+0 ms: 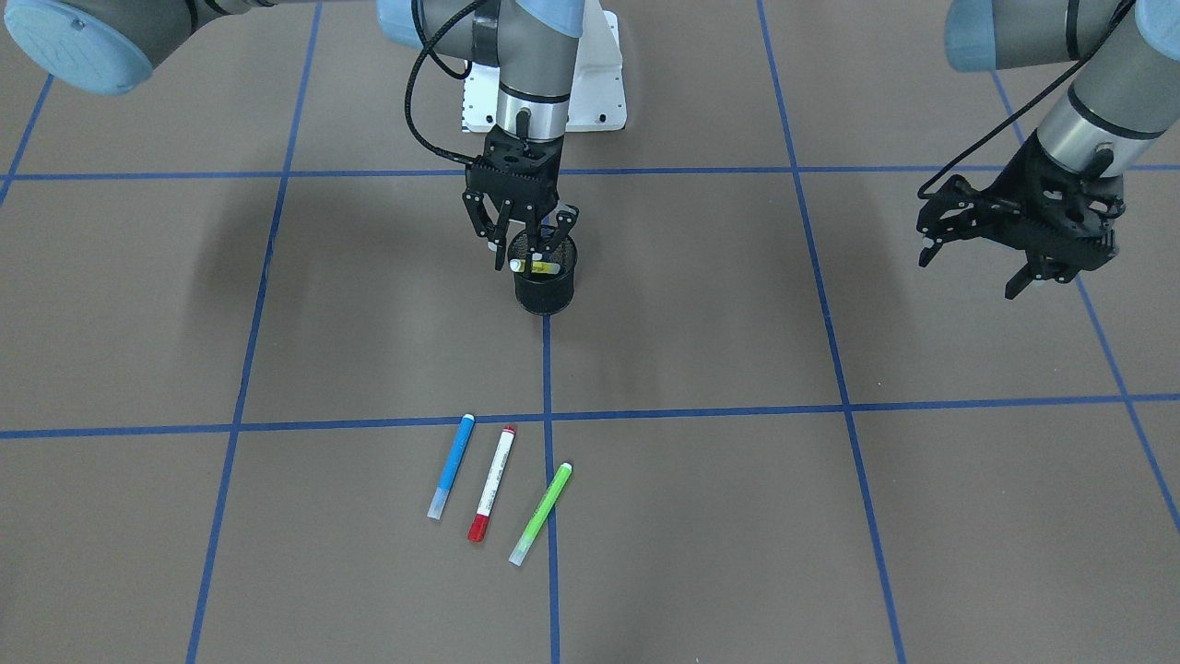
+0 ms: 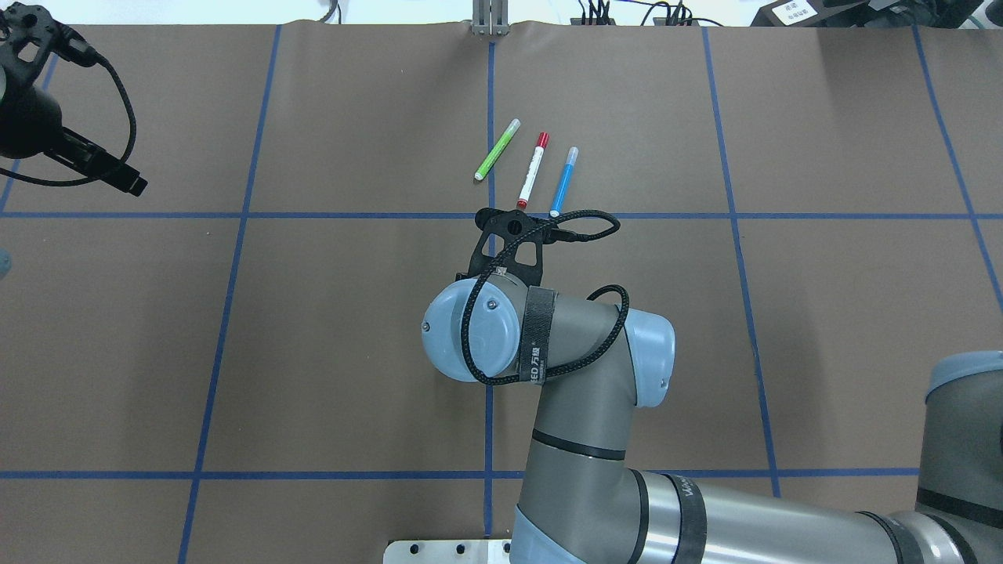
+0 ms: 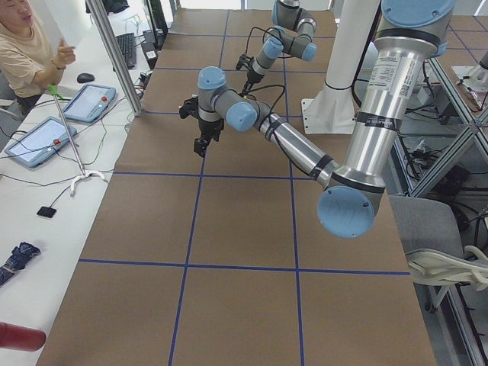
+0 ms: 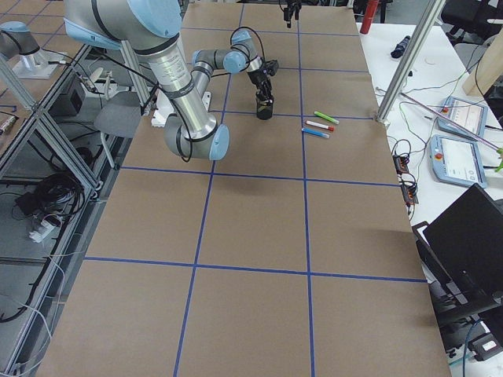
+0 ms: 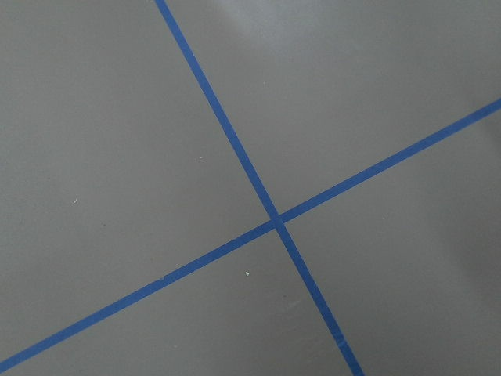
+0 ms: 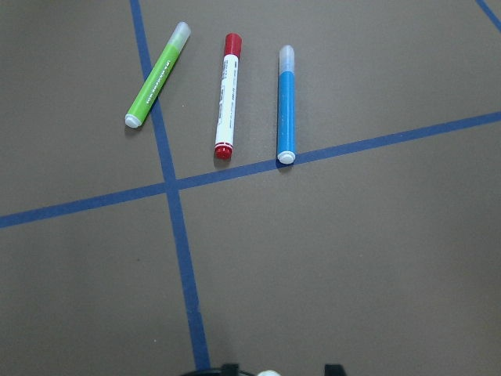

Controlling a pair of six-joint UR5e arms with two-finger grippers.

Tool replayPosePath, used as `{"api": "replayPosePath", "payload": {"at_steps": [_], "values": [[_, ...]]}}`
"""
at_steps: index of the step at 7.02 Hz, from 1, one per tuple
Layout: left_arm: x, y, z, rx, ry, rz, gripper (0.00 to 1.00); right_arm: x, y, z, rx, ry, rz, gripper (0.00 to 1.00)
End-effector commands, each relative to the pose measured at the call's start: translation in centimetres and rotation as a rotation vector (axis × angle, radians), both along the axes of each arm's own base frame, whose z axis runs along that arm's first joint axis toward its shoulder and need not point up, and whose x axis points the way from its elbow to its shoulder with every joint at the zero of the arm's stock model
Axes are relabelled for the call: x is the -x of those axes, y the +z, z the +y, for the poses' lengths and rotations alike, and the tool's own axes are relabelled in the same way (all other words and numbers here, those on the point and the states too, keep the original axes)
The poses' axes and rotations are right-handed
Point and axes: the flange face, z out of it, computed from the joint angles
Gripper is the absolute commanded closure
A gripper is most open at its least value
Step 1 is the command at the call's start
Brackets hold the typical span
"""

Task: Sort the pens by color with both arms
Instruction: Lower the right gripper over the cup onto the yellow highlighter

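Yellow pen [image 1: 535, 266], one of four, was crosswise between the closing fingers of the right gripper [image 1: 527, 254], just above the one black mesh cup [image 1: 546, 288]. Beyond that gripper three were laid side by side: blue pen [image 1: 452, 466], red-ended white pen [image 1: 491, 483], green pen [image 1: 541, 514]. The left gripper [image 1: 968, 272] was spread wide, empty.

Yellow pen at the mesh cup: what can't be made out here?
Front-facing view: whether the fingers of the right gripper hold the yellow pen or it rests on the mesh cup; too small.
Overhead view: pen and cup hidden beneath the right arm.
Right wrist view: both cut off by the bottom edge.
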Motion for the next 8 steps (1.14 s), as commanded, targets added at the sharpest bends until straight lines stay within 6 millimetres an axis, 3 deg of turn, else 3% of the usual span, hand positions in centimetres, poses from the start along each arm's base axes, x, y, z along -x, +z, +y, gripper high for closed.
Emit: {"api": "replayPosePath", "payload": {"at_steps": [1, 3, 6, 8], "values": [[0.0, 0.0, 0.0, 0.001, 0.000, 0.000, 0.01, 0.0, -0.3, 0.1, -0.003, 0.000, -0.005, 0.76], [0.0, -0.1, 0.0, -0.002, 0.000, 0.001, 0.01, -0.1, -0.2, 0.0, -0.003, 0.001, -0.005, 1.00], [0.0, -0.1, 0.0, -0.001, -0.001, 0.001, 0.01, -2.8, -1.8, 0.8, -0.023, 0.002, -0.062, 1.00], [-0.2, -0.2, 0.0, -0.002, 0.002, 0.002, 0.01, -5.8, -3.3, 0.3, -0.040, 0.009, -0.084, 1.00]]}}
